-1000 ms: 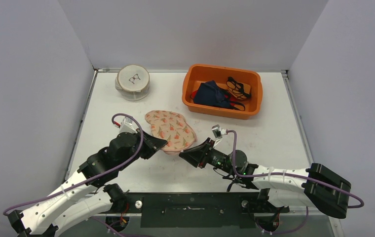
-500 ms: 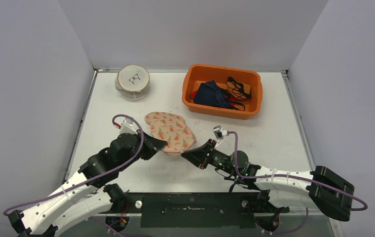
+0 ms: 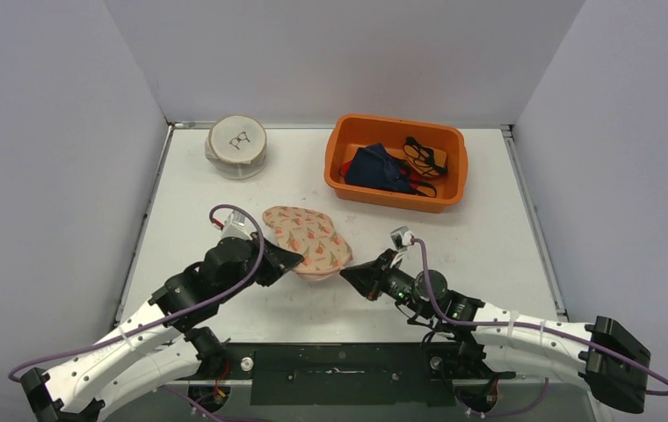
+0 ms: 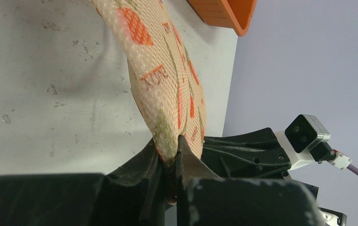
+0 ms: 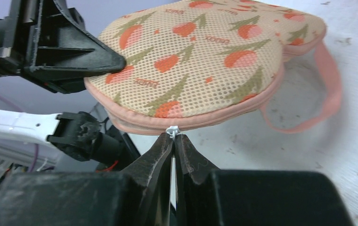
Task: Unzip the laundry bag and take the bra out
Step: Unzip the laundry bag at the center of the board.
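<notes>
Top external: white table, lavender walls

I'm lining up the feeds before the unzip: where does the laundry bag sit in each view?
Top external: laundry bag at table centre, between the two arms.
Left wrist: laundry bag runs from top centre down into the jaws.
Right wrist: laundry bag fills the upper centre, zipper pull at the jaw tips.
Shared landmark: the left gripper, shut on the bag's edge, shows in all three.

Both arms low, angled inward; left gripper and right gripper closed.
</notes>
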Robot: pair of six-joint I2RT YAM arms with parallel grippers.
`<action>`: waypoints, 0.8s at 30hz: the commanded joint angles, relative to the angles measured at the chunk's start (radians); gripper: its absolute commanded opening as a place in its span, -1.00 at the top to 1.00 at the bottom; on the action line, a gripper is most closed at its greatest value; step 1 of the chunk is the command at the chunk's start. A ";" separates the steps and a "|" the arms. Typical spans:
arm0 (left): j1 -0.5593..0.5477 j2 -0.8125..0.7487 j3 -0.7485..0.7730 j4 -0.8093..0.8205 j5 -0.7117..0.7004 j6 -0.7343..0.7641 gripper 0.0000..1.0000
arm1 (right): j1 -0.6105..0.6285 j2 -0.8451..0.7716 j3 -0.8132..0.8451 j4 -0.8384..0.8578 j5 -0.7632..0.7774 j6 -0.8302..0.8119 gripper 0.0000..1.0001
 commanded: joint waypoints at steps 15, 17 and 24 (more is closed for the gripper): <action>0.123 0.443 -0.121 0.776 0.414 0.232 1.00 | 0.230 -0.196 -0.007 -0.446 0.449 -0.128 0.89; 0.142 0.514 -0.105 0.802 0.441 0.245 1.00 | 0.252 -0.179 -0.015 -0.439 0.481 -0.109 0.89; 0.151 0.516 -0.164 0.697 0.367 0.233 -0.41 | 0.264 -0.043 -0.018 -0.347 0.506 -0.069 0.89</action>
